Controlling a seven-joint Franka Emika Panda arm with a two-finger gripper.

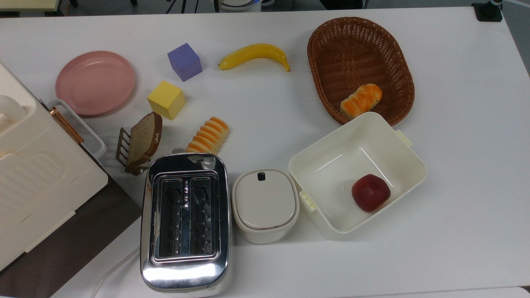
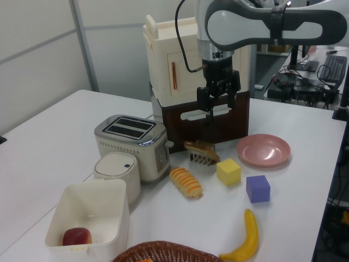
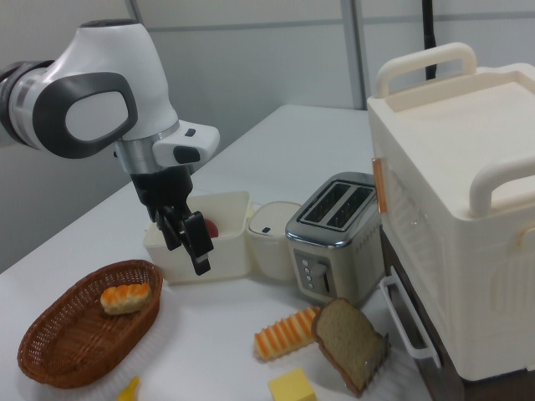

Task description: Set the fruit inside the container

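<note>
The fruit, a curved yellow banana (image 1: pixel 254 54), lies on the white table between a purple cube (image 1: pixel 184 61) and a wicker basket (image 1: pixel 397 62); in the left view the banana (image 2: pixel 246 237) is at the near edge. The container, a cream-white tub (image 1: pixel 397 140), holds a dark red apple (image 1: pixel 370 192). My gripper (image 2: pixel 217 101) hangs open and empty well above the table, roughly over the banana. In the right view the gripper (image 3: pixel 185 242) hangs in front of the tub (image 3: pixel 230 255).
A chrome toaster (image 1: pixel 185 221) and a small lidded cream box (image 1: pixel 265 205) stand beside the tub. One striped roll (image 1: pixel 360 99) lies in the basket, another (image 1: pixel 208 134) on the table. A yellow cube (image 1: pixel 166 99), pink plate (image 1: pixel 95 82) and tall cream cabinet (image 1: pixel 37 174) fill the top view's left.
</note>
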